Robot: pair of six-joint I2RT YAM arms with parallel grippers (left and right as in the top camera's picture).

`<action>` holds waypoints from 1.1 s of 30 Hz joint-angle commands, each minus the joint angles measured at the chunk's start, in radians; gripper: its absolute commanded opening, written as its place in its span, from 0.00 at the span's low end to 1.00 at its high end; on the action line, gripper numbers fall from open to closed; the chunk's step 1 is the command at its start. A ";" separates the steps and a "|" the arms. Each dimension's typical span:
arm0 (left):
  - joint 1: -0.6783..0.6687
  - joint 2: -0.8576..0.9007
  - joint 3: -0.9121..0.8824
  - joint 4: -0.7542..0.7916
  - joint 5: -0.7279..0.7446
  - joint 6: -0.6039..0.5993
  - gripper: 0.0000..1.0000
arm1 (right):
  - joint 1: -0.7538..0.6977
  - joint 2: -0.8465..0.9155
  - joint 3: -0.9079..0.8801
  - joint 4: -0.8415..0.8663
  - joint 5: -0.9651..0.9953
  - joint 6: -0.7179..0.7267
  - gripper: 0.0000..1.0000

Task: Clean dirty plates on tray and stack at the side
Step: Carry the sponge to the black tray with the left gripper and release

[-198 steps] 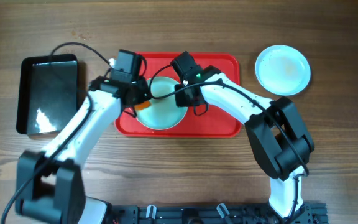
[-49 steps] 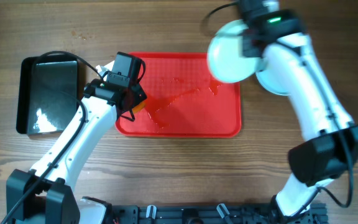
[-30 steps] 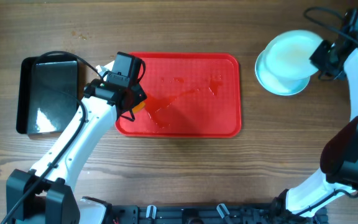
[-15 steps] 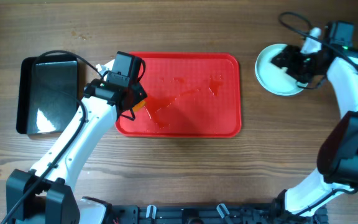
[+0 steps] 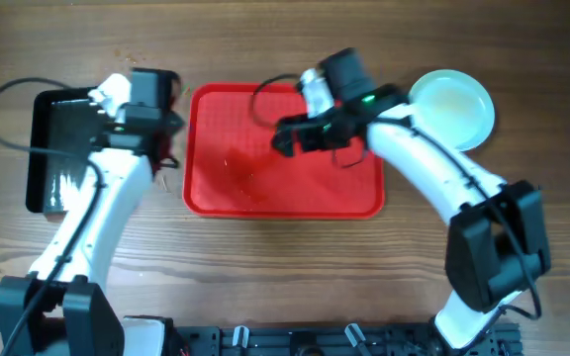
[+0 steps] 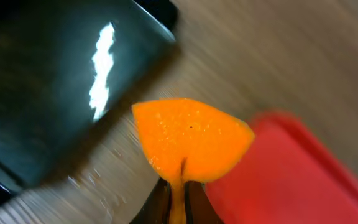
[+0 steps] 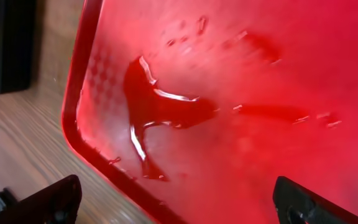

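Note:
The red tray [image 5: 285,188] holds no plates, only wet smears and a small puddle [image 7: 160,106]. The pale mint-white plates [image 5: 451,107] sit on the wood to the right of the tray, and from above I cannot tell how many are stacked. My right gripper [image 5: 285,140] hangs open over the tray's upper middle. Its fingertips [image 7: 48,202] show dark, spread wide at the lower corners of the right wrist view, with nothing between them. My left gripper [image 5: 163,158] is over the gap between the black tray and the red tray, shut on an orange sponge [image 6: 191,140].
A glossy black tray [image 5: 72,148] lies left of the red tray. It shows left of the sponge in the left wrist view [image 6: 42,93] and at the top left corner of the right wrist view [image 7: 5,43]. Bare wooden table surrounds both trays.
My right gripper set the plate down on the right, opened, and swung back left over the tray. My left arm moved left off the tray towards the black tray, still gripping the sponge.

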 commanded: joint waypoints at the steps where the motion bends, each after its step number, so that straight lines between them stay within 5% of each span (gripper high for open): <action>1: 0.148 0.011 0.002 0.035 -0.038 0.005 0.04 | 0.058 -0.028 -0.003 0.012 0.142 0.145 1.00; 14: 0.414 0.195 0.002 0.064 -0.026 0.005 0.09 | 0.184 -0.028 -0.007 0.001 0.142 0.174 1.00; 22: 0.439 0.230 0.003 0.090 -0.018 0.005 0.70 | 0.209 -0.028 -0.007 -0.003 0.142 0.149 1.00; 33: 0.439 -0.026 0.004 -0.005 0.261 0.005 0.70 | 0.209 -0.104 -0.007 -0.087 0.143 0.158 1.00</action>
